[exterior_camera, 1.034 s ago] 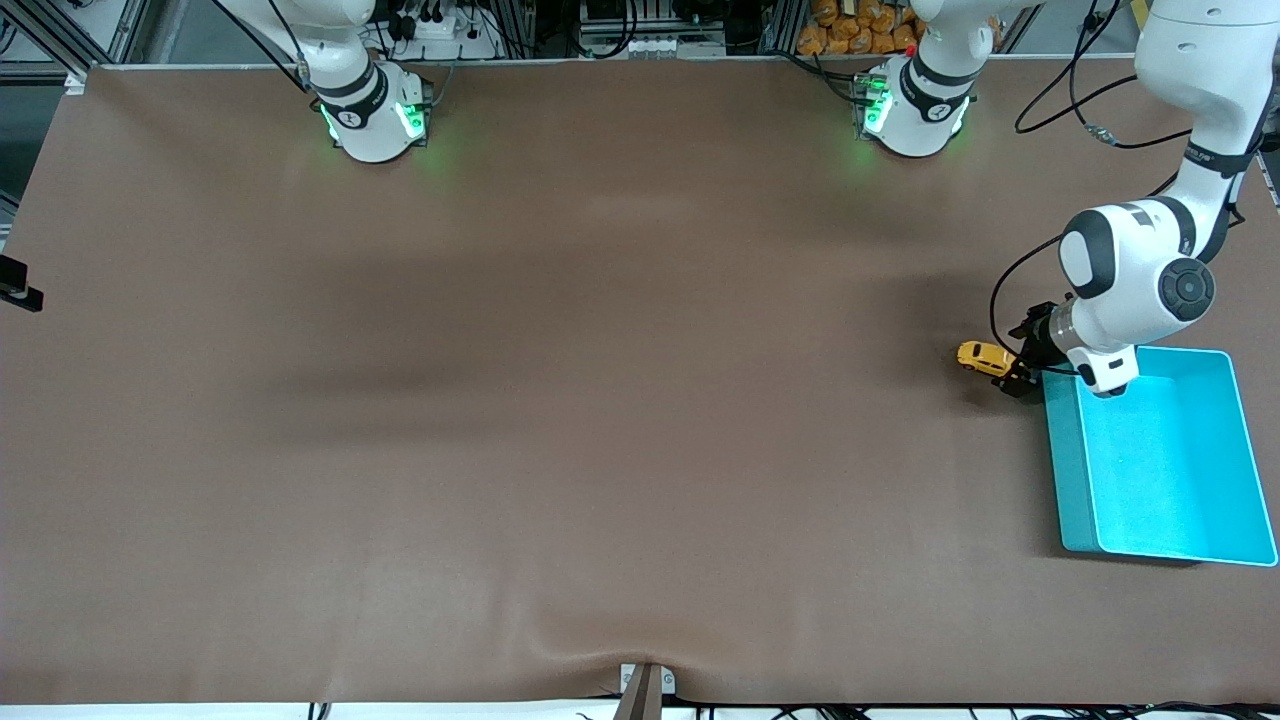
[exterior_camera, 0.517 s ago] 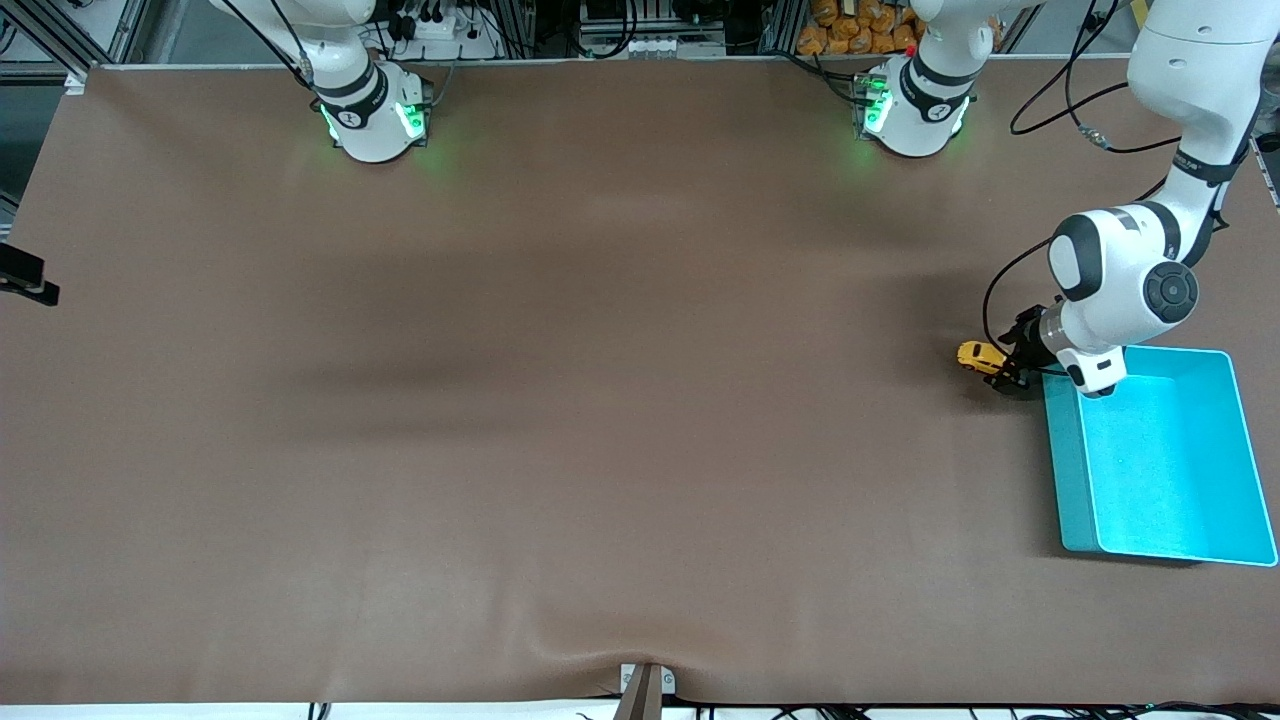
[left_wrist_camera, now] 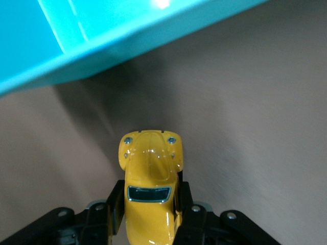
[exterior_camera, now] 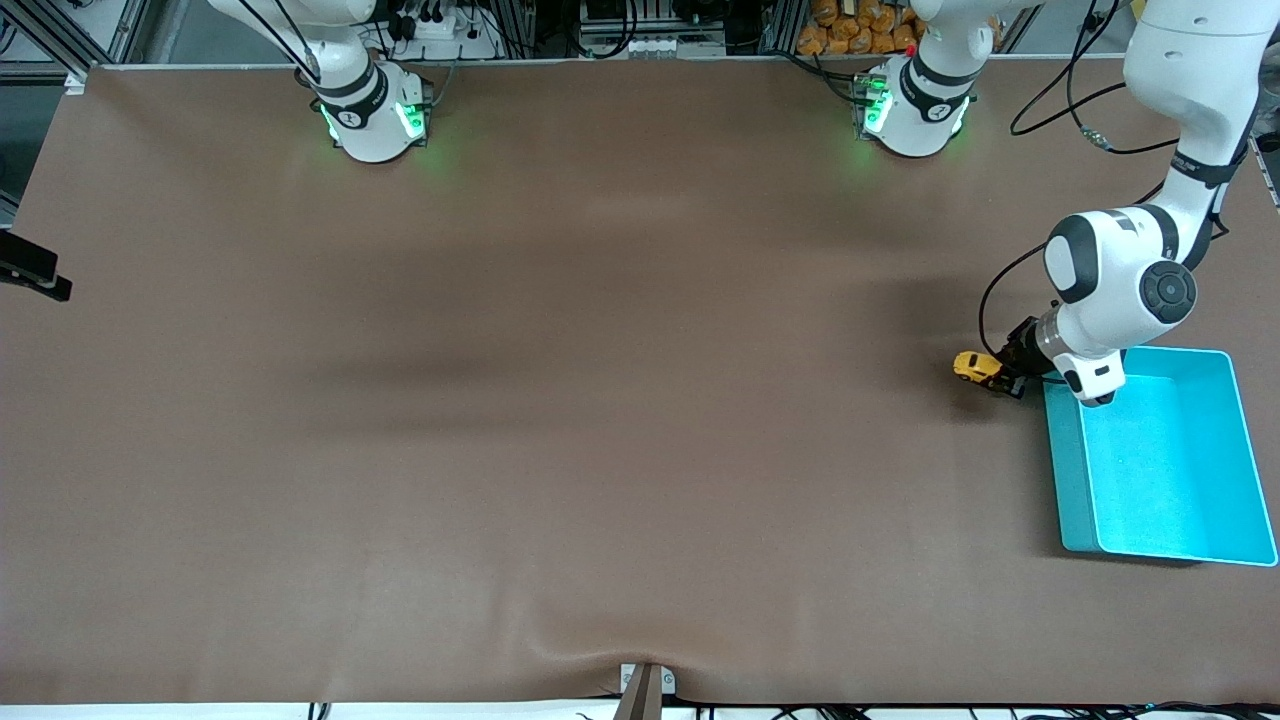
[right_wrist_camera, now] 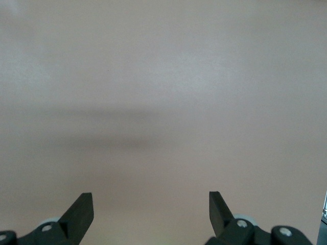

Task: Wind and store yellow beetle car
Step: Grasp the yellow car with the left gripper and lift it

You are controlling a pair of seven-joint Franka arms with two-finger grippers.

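Clamping my left claw (left_wrist_camera: 151, 204) on the yellow beetle car (left_wrist_camera: 150, 178), its nose apparently pointing straight away from me along the surface (exterior_camera: 600, 400), teal bin (exterior_camera: 1165, 540) beside; my right claw (right_wrist_camera: 151, 214) waits open.

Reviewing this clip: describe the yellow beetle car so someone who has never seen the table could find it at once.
Start at the teal bin at the left arm's end of the brown table. Beside the bin's corner farthest from the front camera sits the yellow beetle car, clamped in the left gripper. It is tiny, glossy yellow and rounded, unlike the much bigger teal bin.
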